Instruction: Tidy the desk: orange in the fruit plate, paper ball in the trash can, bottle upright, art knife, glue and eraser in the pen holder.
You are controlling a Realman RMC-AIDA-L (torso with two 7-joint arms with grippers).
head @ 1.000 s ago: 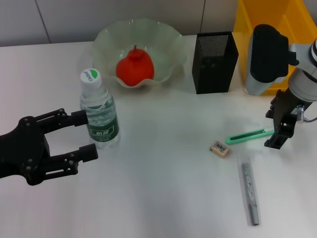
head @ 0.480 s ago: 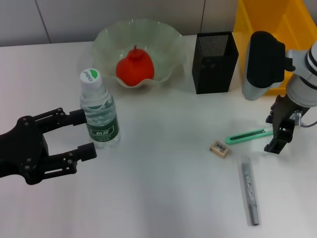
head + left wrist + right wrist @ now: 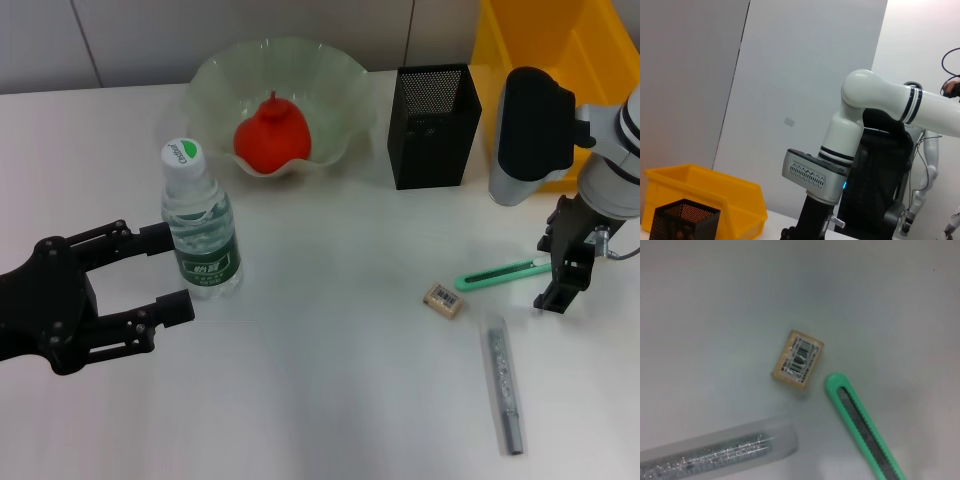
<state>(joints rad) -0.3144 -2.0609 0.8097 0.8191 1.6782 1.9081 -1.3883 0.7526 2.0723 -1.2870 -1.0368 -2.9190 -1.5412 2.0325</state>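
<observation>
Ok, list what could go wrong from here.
1. The right gripper sits at the very end of the knife; a grip there may let it pivot or slip.
2. The eraser lies near the knife's other end and the glue just beyond, so a dragged knife could push them.
3. The open left gripper is just left of the upright bottle; a sideways nudge might tip it.

White desk (image 3: 330, 400), grey panelled wall (image 3: 200, 30) behind; yellow bin (image 3: 560, 40) rear right.
</observation>
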